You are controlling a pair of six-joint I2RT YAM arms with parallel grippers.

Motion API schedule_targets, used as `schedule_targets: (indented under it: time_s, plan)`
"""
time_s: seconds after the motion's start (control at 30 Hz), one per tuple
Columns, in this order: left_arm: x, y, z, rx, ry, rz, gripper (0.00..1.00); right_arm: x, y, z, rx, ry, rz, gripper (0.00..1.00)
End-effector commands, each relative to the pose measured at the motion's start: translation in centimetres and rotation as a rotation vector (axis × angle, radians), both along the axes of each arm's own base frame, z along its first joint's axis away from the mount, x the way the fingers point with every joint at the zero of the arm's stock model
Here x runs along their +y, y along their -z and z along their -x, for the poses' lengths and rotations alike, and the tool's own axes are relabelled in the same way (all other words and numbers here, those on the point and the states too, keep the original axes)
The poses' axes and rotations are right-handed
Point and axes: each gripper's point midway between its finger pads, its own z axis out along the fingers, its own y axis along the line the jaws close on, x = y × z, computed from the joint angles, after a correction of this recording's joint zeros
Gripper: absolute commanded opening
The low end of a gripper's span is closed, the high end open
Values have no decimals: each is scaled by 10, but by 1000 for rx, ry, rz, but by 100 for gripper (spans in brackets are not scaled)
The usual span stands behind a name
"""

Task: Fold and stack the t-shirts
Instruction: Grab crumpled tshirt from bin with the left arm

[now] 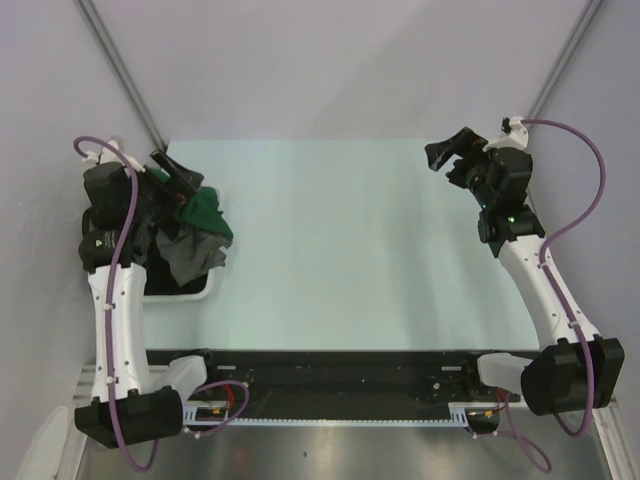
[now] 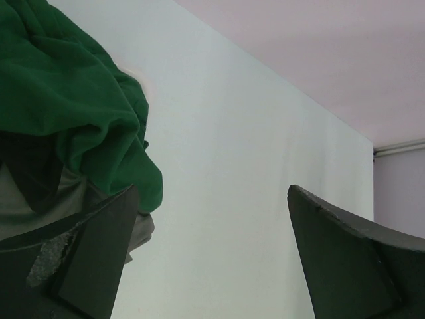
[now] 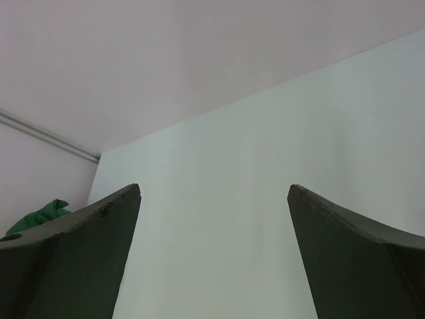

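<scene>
Near edge, left: white bin (image 1: 197,291) at the side of the table (image 1: 350,250), heaped with the t-shirts (image 1: 190,235), all unfolded and tangled. Nearest in the heap: dark grey tee (image 1: 188,258), spilling over the rim toward the table. Behind and above it: green tee (image 1: 208,213), bunched on top, lapping the bin's table-side edge. No tee yet spread out for folding.

Handling, as judged: soft, light cotton, limp, with no stiffness to push against. Not fragile, not slippery. Likely to drag neighbours along if pinched deep. Best taken by a single outer fold at the top of the green bunch, then lifted high enough to fall free of the grey one. Collar or shoulder seam preferable, but neither located in these views.

Farther: left gripper (image 1: 177,177) poised at the far side of the heap, jaws spread wide, holding nothing. From the left wrist view: green tee (image 2: 73,100) up and left of the left-hand finger, not between the jaws. Grey cloth just at that finger, contact not determinable. Only bare table in the gap.

Farthest, right: right gripper (image 1: 452,152) raised over the far right of the table, jaws likewise parted and empty, well apart from the heap. In its wrist view, green tee (image 3: 41,216) visible only as a scrap far to the left.
</scene>
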Motion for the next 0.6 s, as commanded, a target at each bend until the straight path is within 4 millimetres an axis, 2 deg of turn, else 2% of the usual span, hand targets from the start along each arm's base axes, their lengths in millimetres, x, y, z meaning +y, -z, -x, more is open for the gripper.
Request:
schedule_targets:
  time_s: [0.0, 0.3, 0.4, 0.43, 0.5, 0.57]
  plan:
    - [-1, -9, -3, -66, 13, 3, 100, -1, -12, 5, -7, -3, 13, 100]
    - [8, -16, 1, -82, -43, -24, 100, 2, -18, 12, -6, -26, 8, 100]
    - [18, -19, 5, -92, -89, -71, 100, 8, -20, 12, -9, -50, -24, 100]
    - [30, -19, 6, -87, -152, -92, 99, 9, -29, 12, -23, -59, -34, 100]
    - [41, -20, 5, -67, -206, -111, 99, 11, -31, 14, -14, -77, -22, 100]
    - [44, -27, 3, -61, -223, -109, 100, 7, -41, 14, -39, -60, -5, 100]
